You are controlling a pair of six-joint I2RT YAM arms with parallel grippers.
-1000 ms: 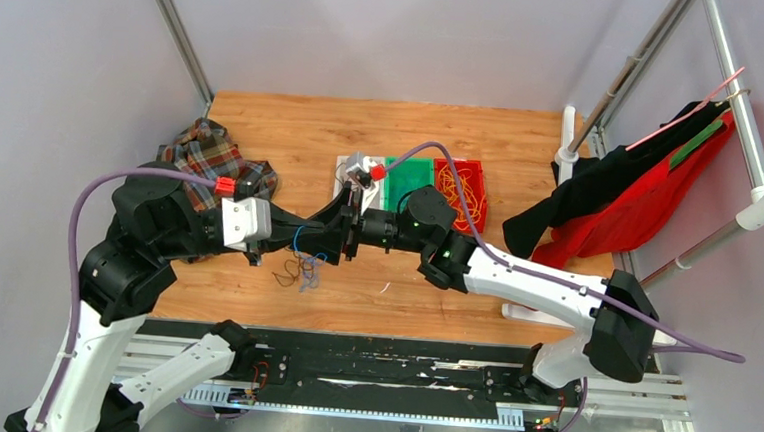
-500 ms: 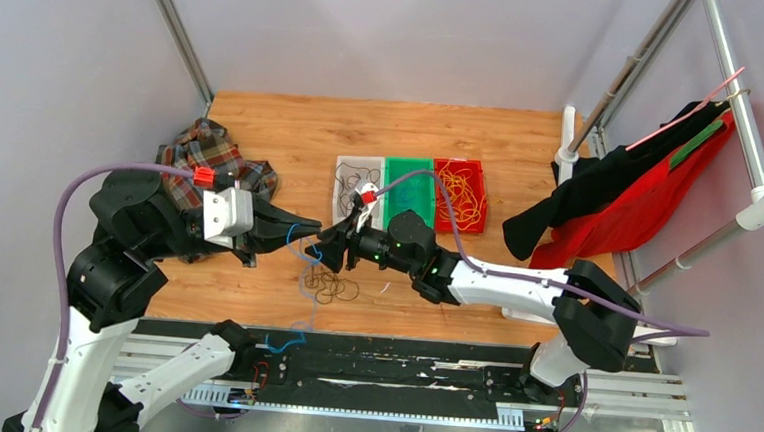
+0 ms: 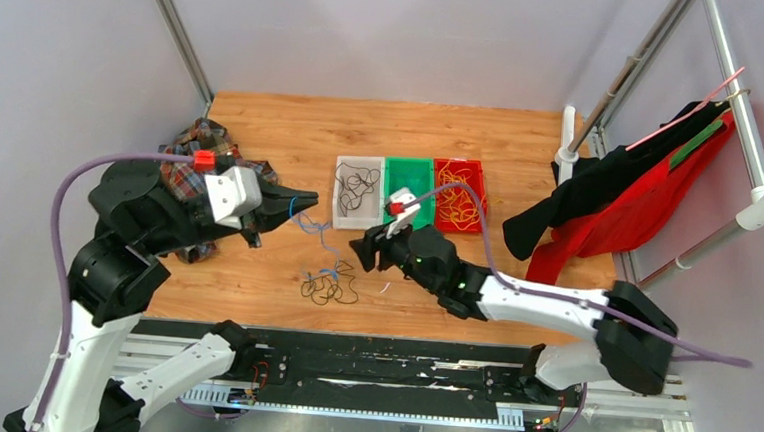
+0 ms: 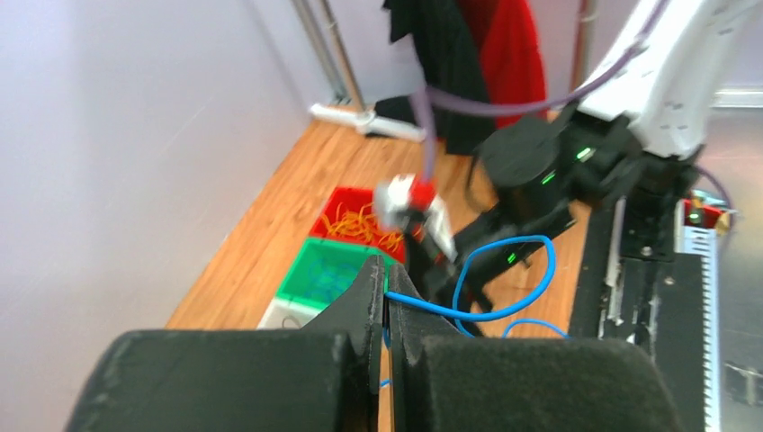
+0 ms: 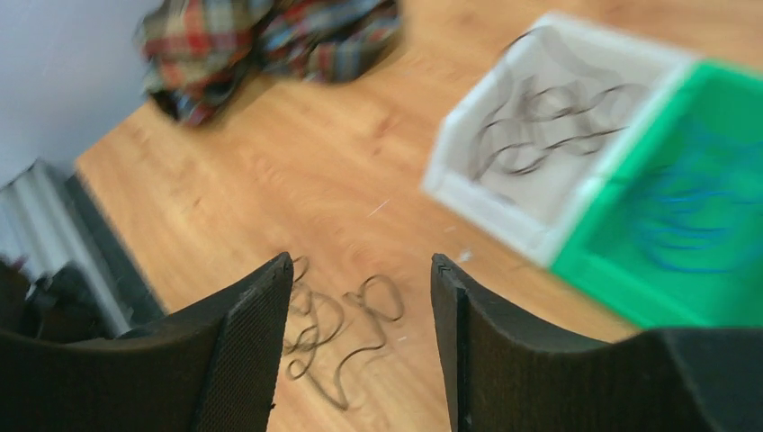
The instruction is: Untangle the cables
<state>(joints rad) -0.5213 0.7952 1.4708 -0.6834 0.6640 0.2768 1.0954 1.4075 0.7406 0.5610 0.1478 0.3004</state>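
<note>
My left gripper [image 3: 304, 203] is shut on a thin blue cable [image 3: 319, 234] and holds it above the table. The cable hangs above a small tangle of dark cable on the wood. In the left wrist view the pinched blue cable [image 4: 504, 310] loops out to the right of the left gripper [image 4: 387, 274], whose jaws are pressed together. My right gripper [image 3: 364, 252] stands open just right of the tangle. In the right wrist view, dark cable loops [image 5: 342, 324] lie on the table below and between the spread jaws of the right gripper [image 5: 362, 270], untouched.
Three bins sit side by side behind the tangle: a white bin [image 3: 339, 188] with dark cables, a green bin [image 3: 412, 176] with blue ones, a red bin [image 3: 482, 192] with yellow ones. A plaid cloth [image 3: 186, 154] lies at left. Clothes [image 3: 620, 196] hang on a rack at right.
My left gripper moved up a little, still holding the blue cable. My right gripper opened and moved away to the right; the tangle now lies on the table.
</note>
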